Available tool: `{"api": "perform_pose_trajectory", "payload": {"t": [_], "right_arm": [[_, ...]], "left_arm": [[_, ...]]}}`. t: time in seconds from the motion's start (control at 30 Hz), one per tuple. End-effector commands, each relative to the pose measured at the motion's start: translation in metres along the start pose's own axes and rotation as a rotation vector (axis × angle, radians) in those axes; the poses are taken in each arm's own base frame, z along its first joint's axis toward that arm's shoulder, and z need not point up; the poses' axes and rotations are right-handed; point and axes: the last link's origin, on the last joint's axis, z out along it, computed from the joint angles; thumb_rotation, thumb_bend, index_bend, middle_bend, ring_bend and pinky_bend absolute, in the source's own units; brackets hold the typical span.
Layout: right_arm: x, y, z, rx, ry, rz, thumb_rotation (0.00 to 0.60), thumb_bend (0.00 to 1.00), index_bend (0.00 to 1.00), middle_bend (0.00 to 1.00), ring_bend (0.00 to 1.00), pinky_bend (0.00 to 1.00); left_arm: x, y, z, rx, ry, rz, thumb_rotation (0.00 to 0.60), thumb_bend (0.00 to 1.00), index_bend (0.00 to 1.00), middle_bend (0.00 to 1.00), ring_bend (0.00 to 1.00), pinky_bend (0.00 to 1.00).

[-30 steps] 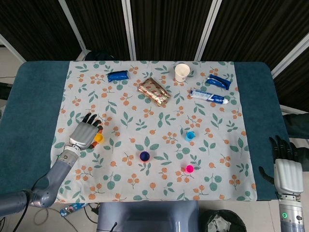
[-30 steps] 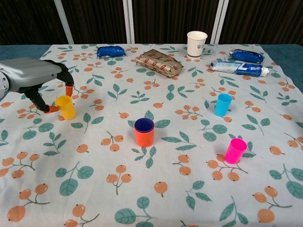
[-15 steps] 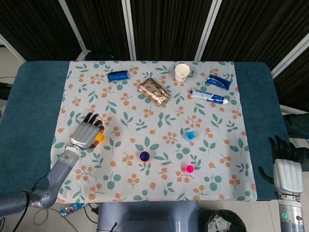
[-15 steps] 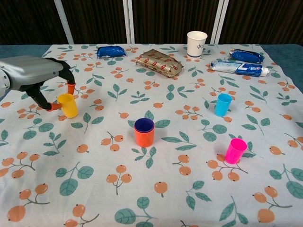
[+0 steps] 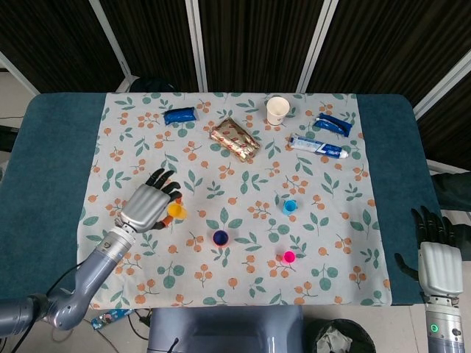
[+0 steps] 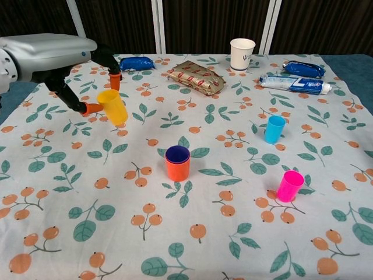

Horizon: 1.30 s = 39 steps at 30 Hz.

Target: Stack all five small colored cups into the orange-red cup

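Left hand [image 6: 55,55] had the yellow cup [image 6: 113,107] pinched between fingers [image 6: 93,108], lifted off the desk [image 5: 59,147], tilted, up-left of the orange-red cup [image 6: 177,167]. That one already had a dark purple cup [image 6: 177,154] nested inside. Blue cup [image 6: 274,129] and pink cup [image 6: 289,186] sat loose to its right, untouched. Fifth cup: can't tell, maybe nested underneath. Right hand [image 5: 438,257] idle off desk edge, fingers apart, holding nothing.

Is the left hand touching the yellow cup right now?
Touching: the chest view shows the left hand pinching the yellow cup between its fingers, lifted and tilted.
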Motion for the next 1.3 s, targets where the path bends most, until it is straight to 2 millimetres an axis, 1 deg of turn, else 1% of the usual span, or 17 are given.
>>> {"api": "perform_pose_trajectory", "payload": {"t": [0.03, 0.23, 0.47, 0.73, 1.03, 1.3], "right_arm": [[0.000, 0.000, 0.000, -0.001, 0.001, 0.001, 0.600, 0.31, 0.04, 0.06, 0.07, 0.04], [0.002, 0.003, 0.001, -0.010, 0.006, 0.002, 0.600, 0.31, 0.04, 0.06, 0.07, 0.04], [0.002, 0.003, 0.001, -0.010, 0.004, 0.006, 0.600, 0.31, 0.04, 0.06, 0.07, 0.04], [0.004, 0.006, 0.001, -0.020, 0.009, 0.012, 0.600, 0.31, 0.04, 0.06, 0.07, 0.04], [0.005, 0.007, 0.001, -0.021, 0.013, 0.016, 0.600, 0.31, 0.04, 0.06, 0.07, 0.04], [0.005, 0.008, 0.001, -0.022, 0.012, 0.019, 0.600, 0.31, 0.04, 0.06, 0.07, 0.04]], "left_arm": [[0.009, 0.018, -0.005, -0.051, -0.019, -0.015, 0.600, 0.36, 0.50, 0.24, 0.00, 0.06], [0.011, 0.043, -0.005, -0.116, -0.042, -0.045, 0.600, 0.36, 0.50, 0.24, 0.00, 0.06], [0.009, 0.061, 0.000, -0.154, -0.043, -0.014, 0.600, 0.36, 0.50, 0.24, 0.00, 0.06], [0.003, 0.070, 0.008, -0.150, -0.055, 0.010, 0.600, 0.36, 0.50, 0.24, 0.00, 0.06], [-0.001, 0.080, 0.023, -0.139, -0.048, 0.024, 0.600, 0.36, 0.49, 0.23, 0.00, 0.06], [-0.009, 0.087, 0.025, -0.141, -0.068, 0.041, 0.600, 0.36, 0.49, 0.23, 0.00, 0.06]]}}
